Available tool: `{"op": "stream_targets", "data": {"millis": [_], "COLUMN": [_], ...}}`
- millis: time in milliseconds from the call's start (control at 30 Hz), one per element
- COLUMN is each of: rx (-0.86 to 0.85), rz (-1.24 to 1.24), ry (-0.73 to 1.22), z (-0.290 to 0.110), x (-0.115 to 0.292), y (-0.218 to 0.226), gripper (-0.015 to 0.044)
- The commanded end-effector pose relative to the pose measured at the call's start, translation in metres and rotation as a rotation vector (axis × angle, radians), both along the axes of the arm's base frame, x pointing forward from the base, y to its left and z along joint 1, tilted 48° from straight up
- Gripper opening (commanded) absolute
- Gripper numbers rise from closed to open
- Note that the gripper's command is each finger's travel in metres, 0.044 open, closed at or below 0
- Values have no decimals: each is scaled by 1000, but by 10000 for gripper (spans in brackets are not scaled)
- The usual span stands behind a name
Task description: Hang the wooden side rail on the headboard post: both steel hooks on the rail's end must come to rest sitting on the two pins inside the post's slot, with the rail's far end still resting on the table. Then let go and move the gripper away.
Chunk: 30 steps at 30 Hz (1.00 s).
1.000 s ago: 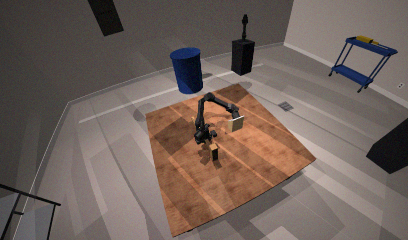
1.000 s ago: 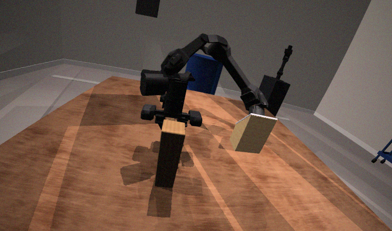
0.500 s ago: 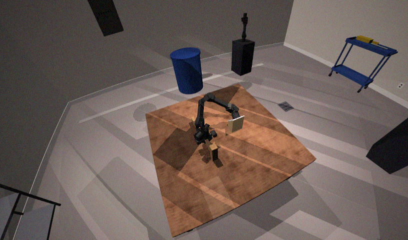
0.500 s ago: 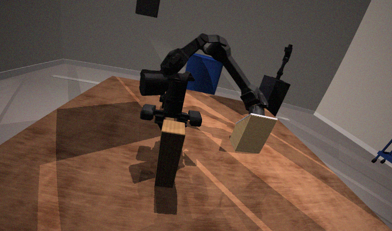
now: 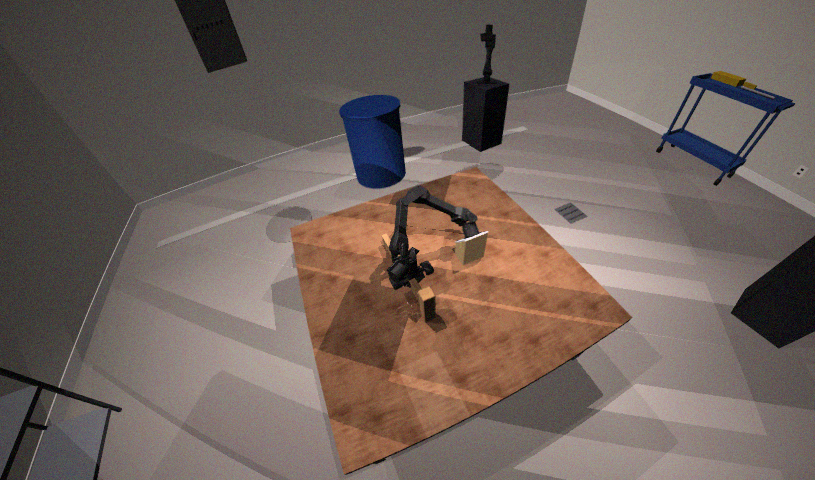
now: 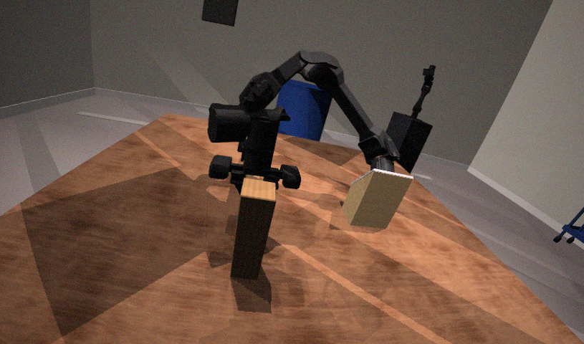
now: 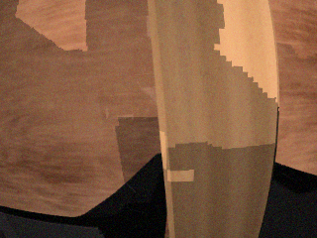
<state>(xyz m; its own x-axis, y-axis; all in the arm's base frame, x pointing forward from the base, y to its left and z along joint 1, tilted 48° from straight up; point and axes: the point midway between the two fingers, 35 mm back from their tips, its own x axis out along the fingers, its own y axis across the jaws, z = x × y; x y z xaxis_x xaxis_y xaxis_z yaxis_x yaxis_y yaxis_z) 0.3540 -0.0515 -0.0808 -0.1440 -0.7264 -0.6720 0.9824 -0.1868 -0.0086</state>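
My gripper is shut on the wooden side rail and holds it tilted, its lower edge close above the wooden table. I cannot tell whether the rail touches the table. A pale strip runs along the rail's upper edge by the fingers. The hooks are hidden. In the wrist view the rail runs away from me between the dark fingers. The headboard post stands upright directly in front of the rail's near end, close to it. Its slot and pins are hidden.
The arm's base stands to the right of and well back from the post. Off the table stand a blue barrel, a black pedestal, a blue cart and a dark box.
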Motion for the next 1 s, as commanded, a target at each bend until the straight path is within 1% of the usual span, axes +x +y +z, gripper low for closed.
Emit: {"op": "stream_targets", "data": {"millis": [0, 967], "rx": [2, 3], "rz": [7, 7], "ry": [-7, -7], "z": [0, -3], "x": [1, 1], "y": [4, 6], "gripper": [0, 0]}}
